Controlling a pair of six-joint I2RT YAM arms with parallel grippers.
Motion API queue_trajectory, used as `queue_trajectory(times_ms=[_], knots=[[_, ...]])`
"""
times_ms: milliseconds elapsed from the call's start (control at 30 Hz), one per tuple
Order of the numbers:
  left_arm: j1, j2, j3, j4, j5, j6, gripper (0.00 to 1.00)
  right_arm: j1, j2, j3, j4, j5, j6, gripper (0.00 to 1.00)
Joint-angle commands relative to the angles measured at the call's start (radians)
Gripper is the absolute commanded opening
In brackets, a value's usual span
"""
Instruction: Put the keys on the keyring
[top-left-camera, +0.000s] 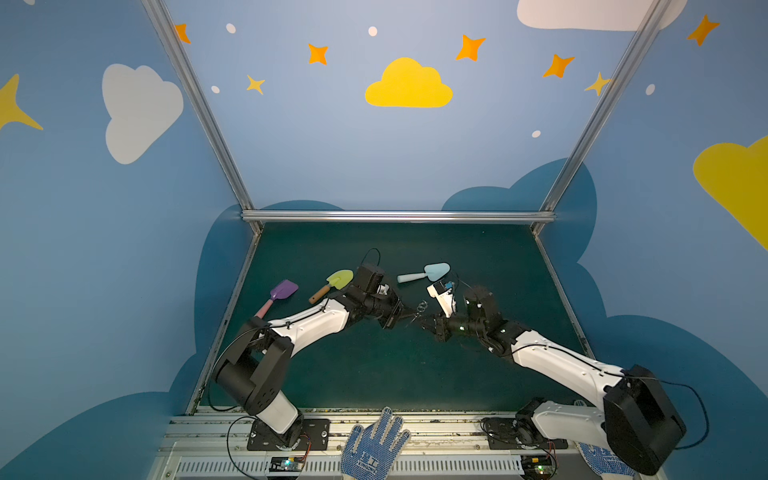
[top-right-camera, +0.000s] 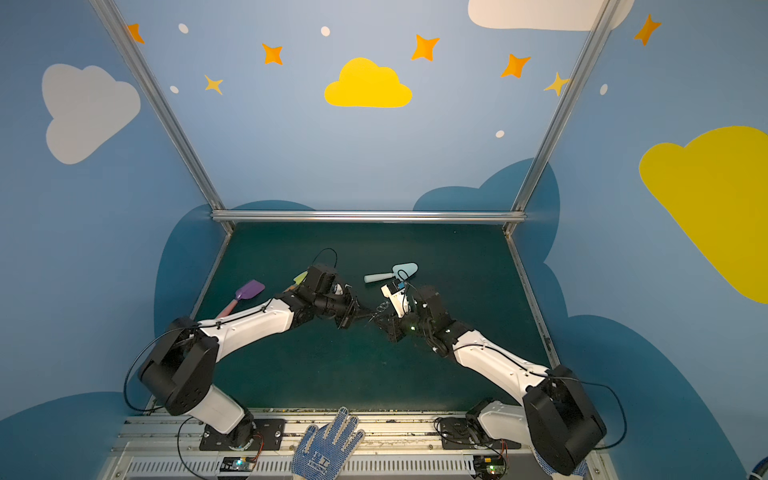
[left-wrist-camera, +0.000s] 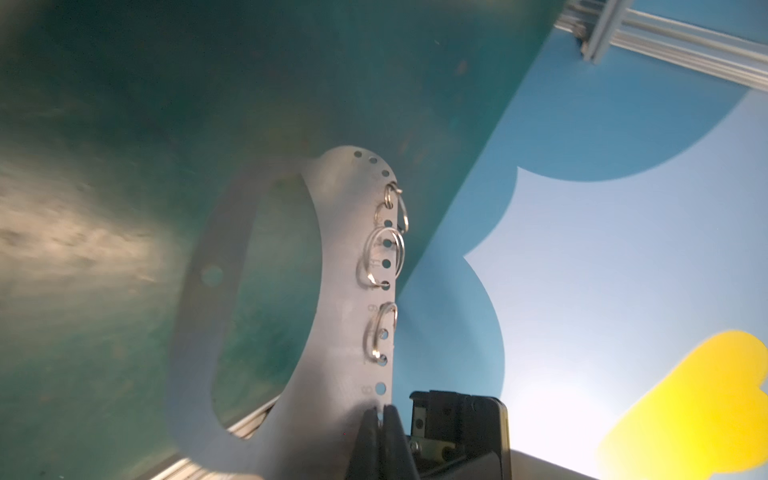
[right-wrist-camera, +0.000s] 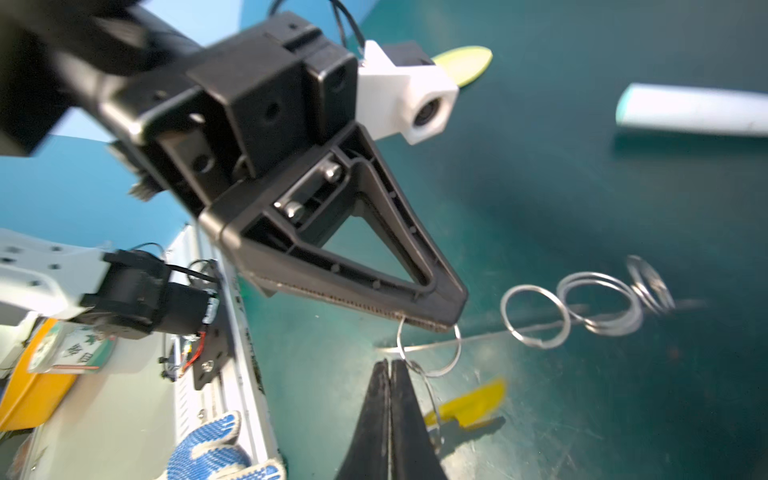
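The keyring, a flat grey plate with a large oval cutout, stands on edge. My left gripper is shut on its holed rim. Three metal rings hang in its holes. In the right wrist view the plate shows edge-on as a thin line, just off a left finger. The keys, with their yellow tag, hang above the mat on a wire ring. That ring lies against the tip of my shut right gripper; I cannot tell whether it is pinched. Both grippers meet mid-table.
On the green mat lie a purple shovel, a yellow-green shovel behind the left wrist and a pale blue shovel behind the right wrist. A blue-dotted glove lies on the front rail. Aluminium rails edge the mat.
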Motion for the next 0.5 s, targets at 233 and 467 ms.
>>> queue_trajectory(times_ms=[233,467], knots=[[0.066,-0.074,0.107,-0.078,0.084,0.11,0.04,-0.026,-0.081,0.08,-0.095,-0.364,-0.005,0.0],[0.075,-0.086,0.167,-0.118,0.174,0.17,0.17,-0.029,-0.085,0.096,-0.068,-0.539,0.005,0.0]])
